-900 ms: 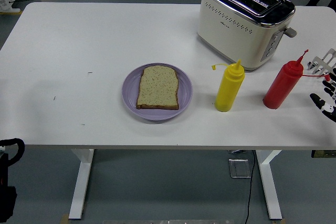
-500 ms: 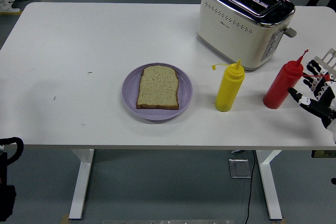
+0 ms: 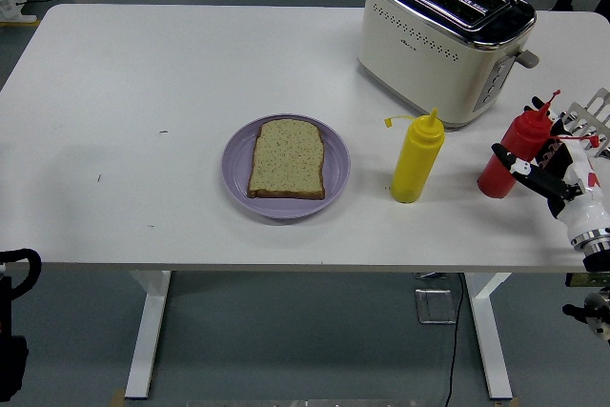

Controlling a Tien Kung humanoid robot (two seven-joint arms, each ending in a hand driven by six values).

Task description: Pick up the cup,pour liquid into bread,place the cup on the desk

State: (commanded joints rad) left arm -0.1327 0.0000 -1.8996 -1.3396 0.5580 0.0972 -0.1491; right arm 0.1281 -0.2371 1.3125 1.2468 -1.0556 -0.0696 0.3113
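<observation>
Since the earlier frame the right hand (image 3: 541,161) has come in from the right edge and now sits against the red bottle (image 3: 505,161), its black fingers (image 3: 511,161) reaching around the bottle's right side; whether they are clamped on it or only touching cannot be told. That bottle stands upright near the bench's (image 3: 143,83) right end, nozzle tilted up to the right. No cup shows; the red bottle is the nearest thing to one.

Just left of it, apart, stands the yellow bottle (image 3: 416,159), upright, its cap hanging off to the left on a strap. Behind the two bottles is the toaster (image 3: 438,40), cream-sided with a chrome top and two slots, turned at an angle. Left of the yellow bottle lies the purple plate (image 3: 238,173), with one slice of bread (image 3: 287,158) flat on it.

Otherwise the white bench top shows only a few small dark marks on its left half. It has rounded far corners and stands on white legs (image 3: 149,331) over a grey floor (image 3: 315,340). A cable (image 3: 454,345) hangs beside the right leg. At the lower left corner a black part of the robot (image 3: 11,321) shows below the bench edge. A metal rack-like piece (image 3: 589,113) pokes in at the right edge, behind the hand.
</observation>
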